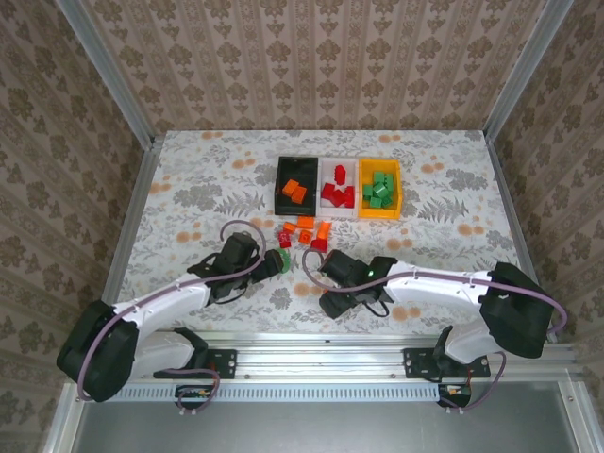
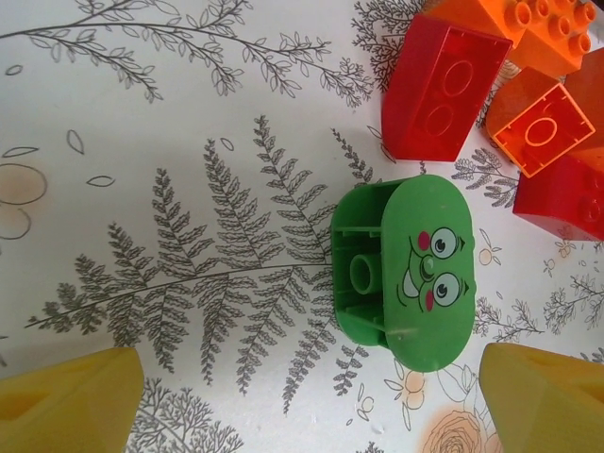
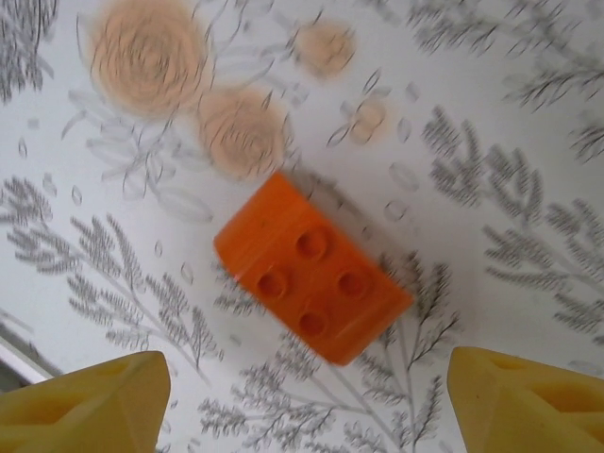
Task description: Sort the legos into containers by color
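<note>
1. The left claw [image 2: 311,404] stands wide and holds nothing. The green brick [image 2: 406,272], the one with a cartoon face, lies on its side on the table [image 2: 142,142], just ahead of the fingertips and a little toward the right finger, touching neither.
2. To take it well, I judge the claw should shift slightly toward that right finger to centre the brick. It should then come straight down and close across the short width (the rounded ends would likely slip).
3. The right claw [image 3: 307,406] is likewise spread wide and empty. An orange brick [image 3: 311,280] lies studs-up and skewed, between and just ahead of its fingers, apart from both.
4. Turning the wrist to square the jaws with that brick's straight sides before closing looks wise, since a grip across corners may spin it.
5. Going by what they already hold, greens belong in the yellow bin [image 1: 379,216] and oranges in the black bin [image 1: 279,184]. Reds belong in the white bin [image 1: 326,170] between them. All three stand well beyond both claws.
6. A red brick [image 2: 439,87] sits near the green one's far end, with more orange and red bricks crowded beyond it to the right, and a careless descent could nudge them. The two claws work close together, so lifting one at a time seems safer.
</note>
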Robot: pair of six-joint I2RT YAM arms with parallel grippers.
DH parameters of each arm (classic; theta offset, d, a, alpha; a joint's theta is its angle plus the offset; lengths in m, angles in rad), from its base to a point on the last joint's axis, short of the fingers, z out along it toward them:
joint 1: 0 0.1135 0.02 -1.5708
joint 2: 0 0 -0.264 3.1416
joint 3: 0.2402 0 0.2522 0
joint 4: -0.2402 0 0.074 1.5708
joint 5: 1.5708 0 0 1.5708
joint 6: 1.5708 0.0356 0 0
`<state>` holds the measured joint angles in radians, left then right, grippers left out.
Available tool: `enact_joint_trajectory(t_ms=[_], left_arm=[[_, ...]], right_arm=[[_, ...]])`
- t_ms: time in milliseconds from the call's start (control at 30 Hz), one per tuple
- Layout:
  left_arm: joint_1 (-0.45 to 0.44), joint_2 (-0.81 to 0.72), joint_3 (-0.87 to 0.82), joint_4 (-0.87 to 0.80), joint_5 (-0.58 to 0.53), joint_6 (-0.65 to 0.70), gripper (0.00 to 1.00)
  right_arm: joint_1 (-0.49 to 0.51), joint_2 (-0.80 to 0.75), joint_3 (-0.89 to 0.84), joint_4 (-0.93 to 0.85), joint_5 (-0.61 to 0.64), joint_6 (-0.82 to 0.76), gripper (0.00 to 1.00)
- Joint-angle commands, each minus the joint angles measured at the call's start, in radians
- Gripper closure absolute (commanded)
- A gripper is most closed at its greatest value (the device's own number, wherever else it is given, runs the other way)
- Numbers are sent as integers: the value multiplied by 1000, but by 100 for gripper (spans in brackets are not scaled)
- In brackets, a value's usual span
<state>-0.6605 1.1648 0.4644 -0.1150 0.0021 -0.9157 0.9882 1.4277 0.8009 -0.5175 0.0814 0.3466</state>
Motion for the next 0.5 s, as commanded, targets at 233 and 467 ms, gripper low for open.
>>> enact_joint_trajectory(t_ms=[233, 467], left_arm=[[-26, 32, 36, 31, 21, 8, 5], [-32, -11, 17, 6, 0, 3, 3]], right_arm=[[-15, 135, 44, -23, 190, 21, 22], [-66, 207, 86, 91, 183, -28, 28]])
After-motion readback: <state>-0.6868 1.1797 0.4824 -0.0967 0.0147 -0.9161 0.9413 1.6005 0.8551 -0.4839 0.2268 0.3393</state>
